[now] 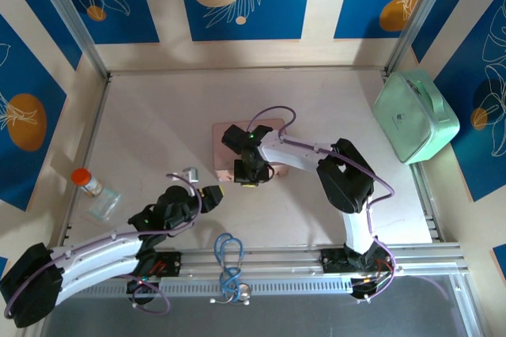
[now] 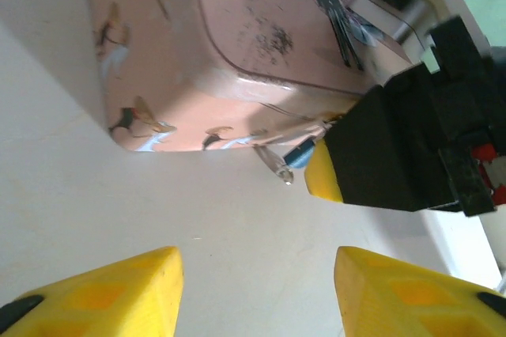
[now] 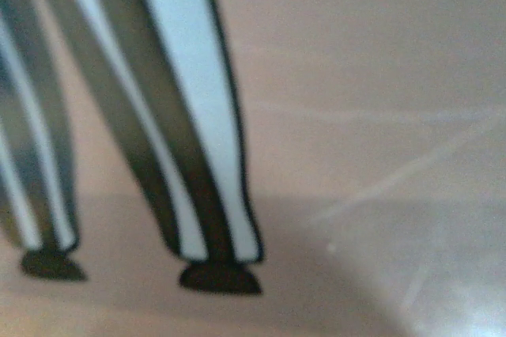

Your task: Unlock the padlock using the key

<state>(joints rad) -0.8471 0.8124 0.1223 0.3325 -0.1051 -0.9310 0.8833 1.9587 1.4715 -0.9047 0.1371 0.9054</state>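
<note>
While its fingers (image 2: pixel 103 293) stand apart and empty, the left gripper (image 2: pixel 257 293) is aimed at the pink tin (image 2: pixel 237 28). The padlock (image 2: pixel 289 158) is seen ahead of it, slightly right, against the tin's edge, beside the closed right gripper (image 1: pixel 247 179), whose hold cannot be told.

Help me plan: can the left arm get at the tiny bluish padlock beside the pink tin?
Probably yes: bare table lies before the open left pincer, though the right pincer crowds the bluish padlock.
</note>
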